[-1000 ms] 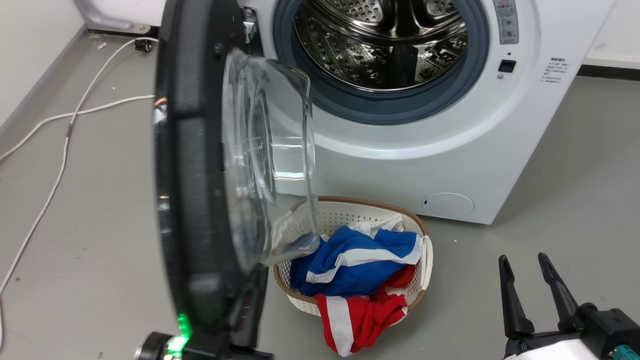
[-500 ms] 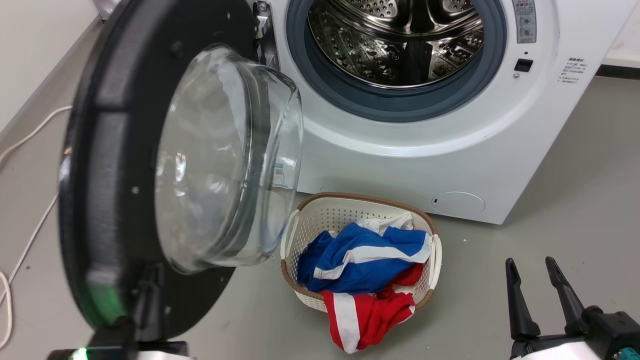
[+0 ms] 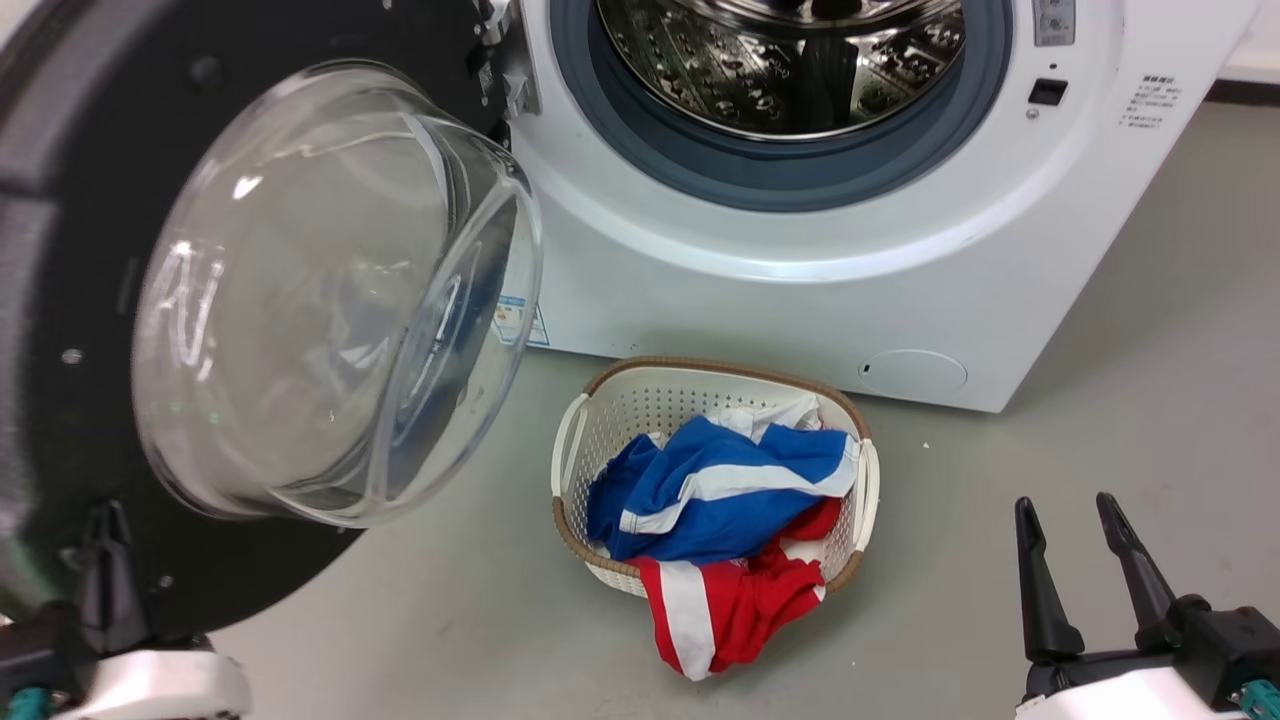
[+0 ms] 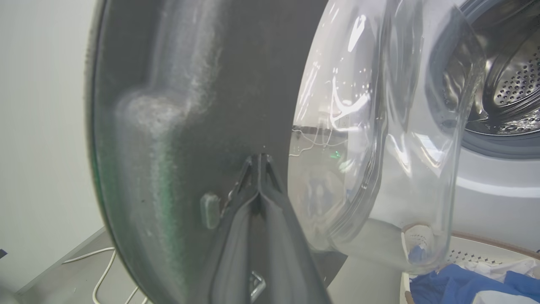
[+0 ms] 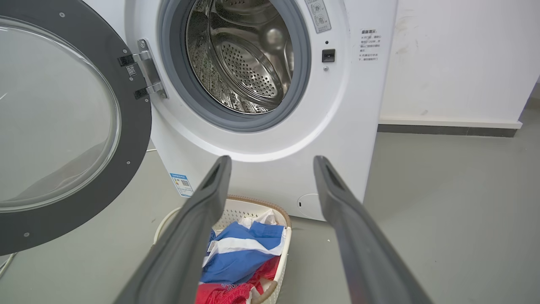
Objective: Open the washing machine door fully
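Fingers [image 4: 287,236] of my left gripper [image 4: 259,162] lie pressed together with no gap between them, and their tips rest against the black inner face of the washing machine door [image 3: 60,250], low on its rim. In the head view I see one of those dark fingers standing in front of the door's lower edge. My right gripper [image 3: 1066,503] hangs at the lower right above the grey floor [image 3: 1100,420], its two fingers spread wide and holding nothing, well apart from the machine. The door stands swung out to my left, hanging on a metal hinge [image 5: 147,67] at the left side of the opening, with its inner face and the clear bulging glass bowl [image 3: 300,290] turned towards me. Just beyond the bowl a white laundry basket [image 3: 600,400] with a brown rim sits on the floor, close in front of the washing machine [image 3: 760,290]; blue and white cloth [image 3: 720,490] fills it and red and white cloth [image 3: 740,610] spills over its near edge. Behind it, low on the white front, I see a small blue label [image 5: 182,185] and a round cap [image 3: 912,372]. Higher up, the grey rubber seal [image 3: 760,185] rings the uncovered perforated steel drum [image 3: 790,60]. A white cable [image 4: 97,261] lies on the floor by the wall past the door.
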Motion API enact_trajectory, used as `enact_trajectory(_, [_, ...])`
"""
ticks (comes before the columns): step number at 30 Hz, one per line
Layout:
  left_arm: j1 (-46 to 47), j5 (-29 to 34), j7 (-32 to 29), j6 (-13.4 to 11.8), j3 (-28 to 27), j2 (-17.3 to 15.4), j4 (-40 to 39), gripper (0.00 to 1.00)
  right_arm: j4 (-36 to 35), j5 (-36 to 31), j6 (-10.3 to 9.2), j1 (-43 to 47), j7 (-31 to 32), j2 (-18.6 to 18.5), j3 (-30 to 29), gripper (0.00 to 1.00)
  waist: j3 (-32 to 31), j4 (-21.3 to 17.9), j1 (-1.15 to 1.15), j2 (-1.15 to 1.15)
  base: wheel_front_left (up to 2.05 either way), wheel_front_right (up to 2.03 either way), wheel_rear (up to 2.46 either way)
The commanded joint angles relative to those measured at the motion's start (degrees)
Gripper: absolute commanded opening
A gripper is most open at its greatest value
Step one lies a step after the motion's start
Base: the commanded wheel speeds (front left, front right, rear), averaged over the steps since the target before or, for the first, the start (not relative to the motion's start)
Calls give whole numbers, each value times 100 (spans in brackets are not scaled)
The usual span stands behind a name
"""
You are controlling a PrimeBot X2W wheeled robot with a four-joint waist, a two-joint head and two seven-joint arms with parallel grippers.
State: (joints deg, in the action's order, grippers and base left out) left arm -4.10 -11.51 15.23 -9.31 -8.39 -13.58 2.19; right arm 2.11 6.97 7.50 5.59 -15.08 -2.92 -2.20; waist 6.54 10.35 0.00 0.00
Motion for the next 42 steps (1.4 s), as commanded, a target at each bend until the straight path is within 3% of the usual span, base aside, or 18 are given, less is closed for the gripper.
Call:
enact_trajectory(1, [172, -64, -15, -34, -168, -68, 57, 0, -18, -55, -1, -91, -12, 8, -13, 100, 82, -23, 0, 0, 0, 0, 0])
enact_trajectory(9, [581, -248, -16, 113, -676, -317, 536, 0, -47, -142, -1, -250, -12, 8, 11, 100, 391, -105, 0, 0, 0, 0, 0])
enact_trajectory(25, [1624, -388, -15, 701, -1333, -913, 2034, 0, -67, -297, -1, -418, -12, 8, 20, 100, 681, -228, 0, 0, 0, 0, 0])
enact_trajectory(36, [2119, -231, -15, 874, -1636, -968, 2660, 0, -26, -359, -1, -492, -12, 8, 59, 100, 759, -301, 0, 0, 0, 0, 0])
enact_trajectory(42, [1904, 23, -15, 1026, -1693, -834, 2552, 0, 31, -254, -1, -414, -12, 9, 32, 100, 557, -356, 0, 0, 0, 0, 0])
